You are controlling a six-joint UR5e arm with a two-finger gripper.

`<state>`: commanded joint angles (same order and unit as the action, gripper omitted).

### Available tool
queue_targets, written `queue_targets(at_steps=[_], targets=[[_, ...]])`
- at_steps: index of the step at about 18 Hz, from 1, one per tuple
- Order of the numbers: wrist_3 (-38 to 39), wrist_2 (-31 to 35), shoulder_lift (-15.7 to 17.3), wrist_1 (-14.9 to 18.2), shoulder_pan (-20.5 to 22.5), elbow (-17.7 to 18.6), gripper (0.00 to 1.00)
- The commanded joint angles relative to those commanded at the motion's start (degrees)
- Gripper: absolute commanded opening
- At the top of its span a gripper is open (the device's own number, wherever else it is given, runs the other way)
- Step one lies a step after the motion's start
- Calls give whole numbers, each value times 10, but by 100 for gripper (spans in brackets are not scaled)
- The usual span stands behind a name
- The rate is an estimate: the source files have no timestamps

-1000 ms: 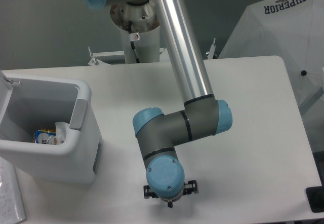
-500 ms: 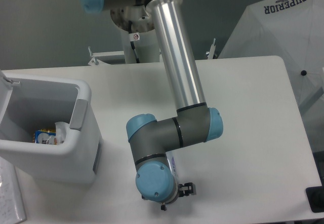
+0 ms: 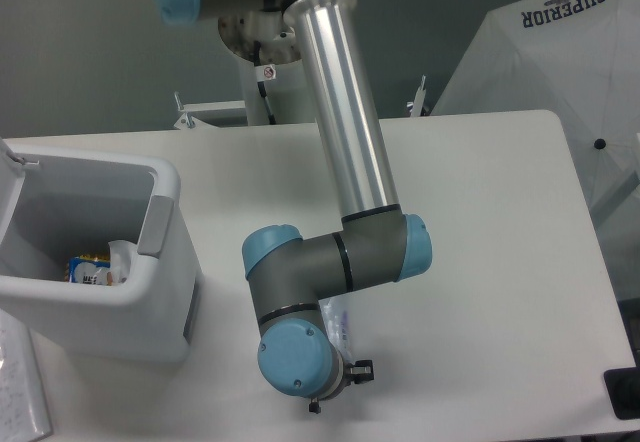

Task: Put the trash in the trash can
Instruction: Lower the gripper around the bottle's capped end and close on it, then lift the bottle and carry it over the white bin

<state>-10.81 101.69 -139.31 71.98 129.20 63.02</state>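
The arm's wrist hides the jaws, so I cannot tell their state; lift the clear plastic (image 3: pixel 337 324) well above the trash can (image 3: pixel 150 292) rim.

High frontal view over table (image 3: pixel 500 212)

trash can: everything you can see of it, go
The trash can is a white, boxy plastic bin with rounded corners and a thick rim, a grey handle panel on its right wall. It stands upright and open on the table's left side. Inside lies a blue-and-yellow labelled item beside something white. The arm is not touching it.
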Motion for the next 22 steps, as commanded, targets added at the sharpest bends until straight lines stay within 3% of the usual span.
queue_targets(at_steps=[4, 10, 18, 22], targets=[[-1, -2, 12, 0, 0, 0, 27], [-8, -49, 75, -12, 8, -2, 27], [-10, -158, 127, -170, 15, -7, 27], [-4, -215, 155, -199, 16, -21, 27]])
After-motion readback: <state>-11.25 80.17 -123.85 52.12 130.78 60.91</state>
